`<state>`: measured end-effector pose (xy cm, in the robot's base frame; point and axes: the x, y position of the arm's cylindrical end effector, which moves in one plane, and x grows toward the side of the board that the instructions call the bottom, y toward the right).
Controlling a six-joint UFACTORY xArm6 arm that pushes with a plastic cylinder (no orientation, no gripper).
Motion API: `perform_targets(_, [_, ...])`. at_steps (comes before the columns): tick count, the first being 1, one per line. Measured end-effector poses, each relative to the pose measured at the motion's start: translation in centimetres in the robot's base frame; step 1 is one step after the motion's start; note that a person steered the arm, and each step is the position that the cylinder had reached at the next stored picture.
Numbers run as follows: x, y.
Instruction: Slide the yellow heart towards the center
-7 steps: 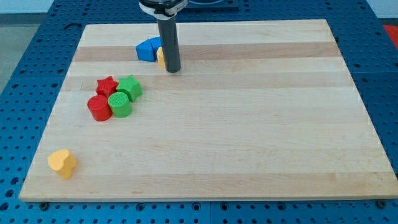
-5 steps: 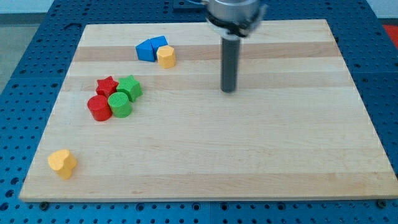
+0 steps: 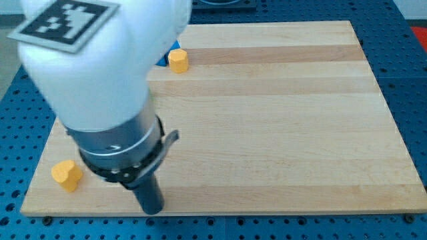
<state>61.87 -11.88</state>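
Note:
The yellow heart (image 3: 67, 175) lies near the board's bottom left corner. My tip (image 3: 153, 209) rests on the board near the bottom edge, well to the right of the heart and apart from it. The arm's white body and dark collar (image 3: 120, 155) fill the view's left and hide the red and green blocks. A yellow hexagon block (image 3: 178, 61) sits near the view's top, with a sliver of a blue block (image 3: 172, 48) just left of it.
The wooden board (image 3: 280, 120) lies on a blue perforated table (image 3: 410, 40). The arm carries a black-and-white marker (image 3: 67, 20) at the view's top left.
The arm has swept from the board's upper middle down to the bottom left. Its body now covers the red and green blocks. The yellow heart and hexagon have not moved.

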Motion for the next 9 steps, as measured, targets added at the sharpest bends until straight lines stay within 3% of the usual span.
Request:
perform_targets(3, [-0.3,-18.5])
perform_targets(5, [-4.7,-15.2])
perform_targets(7, [-5.0,-0.8])
perform_targets(8, [-5.0,2.5])
perform_targets(9, [-4.7,-3.7])
